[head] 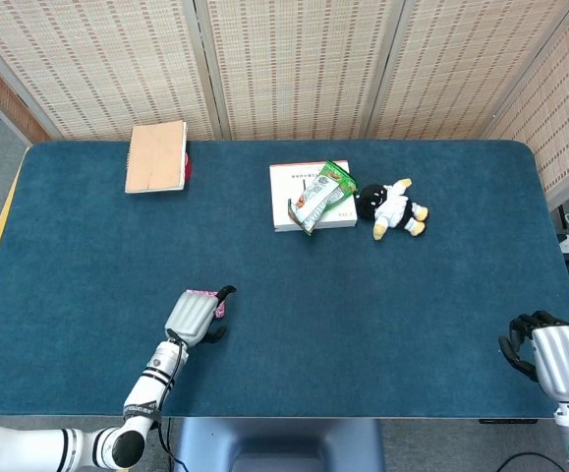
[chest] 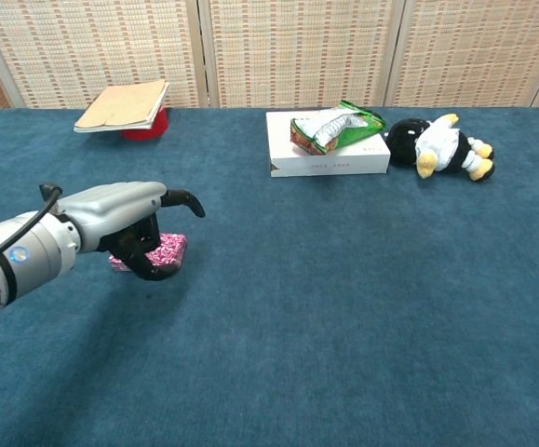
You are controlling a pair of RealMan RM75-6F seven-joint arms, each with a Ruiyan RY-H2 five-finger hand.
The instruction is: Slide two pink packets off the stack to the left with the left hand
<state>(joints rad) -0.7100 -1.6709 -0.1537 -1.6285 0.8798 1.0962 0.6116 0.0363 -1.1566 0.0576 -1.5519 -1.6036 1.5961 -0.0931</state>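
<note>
The stack of pink patterned packets (chest: 169,250) lies on the blue table near its front left. My left hand (chest: 128,222) hovers right over it, so only a pink edge (head: 205,293) shows in the head view. Its dark fingers (chest: 150,270) curl down over the near side of the stack and the thumb sticks out to the right. I cannot tell whether the fingers press on the top packet. No packet lies apart from the stack. My right hand (head: 547,354) sits at the front right table edge, fingers curled in, holding nothing.
A white box (head: 291,202) with a green snack bag (head: 321,195) on it stands at the back centre, with a black-and-white plush toy (head: 392,208) beside it. A tan notebook (head: 156,156) on a red object lies at the back left.
</note>
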